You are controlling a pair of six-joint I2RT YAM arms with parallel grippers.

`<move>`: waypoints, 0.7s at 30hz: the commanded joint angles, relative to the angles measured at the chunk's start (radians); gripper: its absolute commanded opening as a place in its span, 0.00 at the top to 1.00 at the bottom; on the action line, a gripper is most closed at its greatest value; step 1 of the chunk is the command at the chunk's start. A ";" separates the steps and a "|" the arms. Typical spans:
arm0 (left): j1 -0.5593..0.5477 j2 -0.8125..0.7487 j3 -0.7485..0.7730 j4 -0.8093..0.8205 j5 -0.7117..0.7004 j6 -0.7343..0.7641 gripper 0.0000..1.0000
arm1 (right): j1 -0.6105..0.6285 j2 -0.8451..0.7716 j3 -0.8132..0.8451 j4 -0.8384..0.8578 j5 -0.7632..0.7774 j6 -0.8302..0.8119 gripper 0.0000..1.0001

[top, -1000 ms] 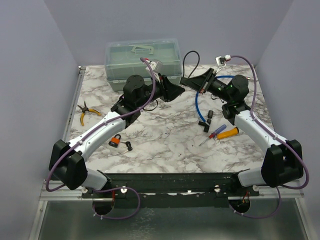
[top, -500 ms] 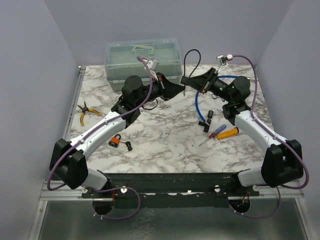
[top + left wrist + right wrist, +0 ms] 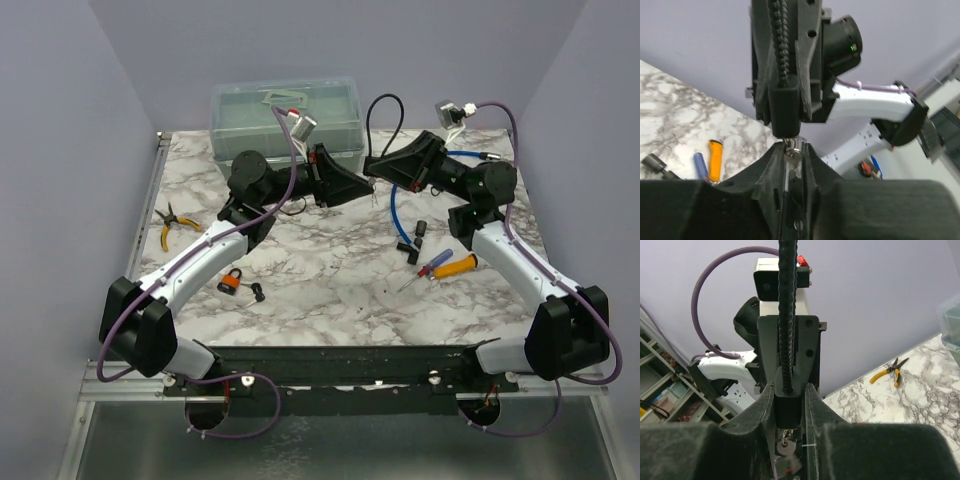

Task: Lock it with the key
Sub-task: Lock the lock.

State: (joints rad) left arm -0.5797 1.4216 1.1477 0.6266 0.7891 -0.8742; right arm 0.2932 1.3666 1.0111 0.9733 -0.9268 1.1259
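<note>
1. Marbled white-and-grey stone pattern covers the bench (image 3: 330, 270), which sits under plain, matte lilac walls.
2. Your right pincer (image 3: 788, 389) is clamped on the black, blocky lock body (image 3: 788, 407), with one finger against each flat side. A ribbed black cable (image 3: 786, 315) rises straight out of the top of it.
3. The small silver key (image 3: 792, 153) sits just under the lock body (a thin metal ring shows at its head). It is up in the air over the far half of the bench, where the two pincers meet tip to tip.
4. Your left pincer (image 3: 792, 150) has its dark, tapered fingers standing narrowly apart, one on either side of the key. I cannot tell whether they actually pinch it.
5. Down on the bench, a glossy orange padlock (image 3: 231, 283) lies beside the left forearm.
6. Yellow-handled pliers (image 3: 172, 228) lie near the left edge, and an orange-handled screwdriver (image 3: 456, 265) lies on the right.
7. A translucent, lidded plastic box (image 3: 285, 120) stands at the back.
</note>
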 commanded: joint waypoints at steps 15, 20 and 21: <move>0.186 -0.092 0.161 -0.459 0.229 0.440 0.45 | -0.008 -0.020 0.083 -0.181 -0.248 -0.308 0.99; 0.158 -0.053 0.220 -0.467 0.173 0.368 0.45 | 0.001 -0.002 0.088 -0.196 -0.310 -0.350 0.99; 0.145 -0.050 0.227 -0.467 0.162 0.364 0.45 | 0.004 0.002 0.088 -0.197 -0.316 -0.355 0.99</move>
State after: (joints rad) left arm -0.4042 1.3525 1.3296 0.2298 1.0004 -0.5247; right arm 0.2909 1.3651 1.0622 0.8104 -1.1603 0.8494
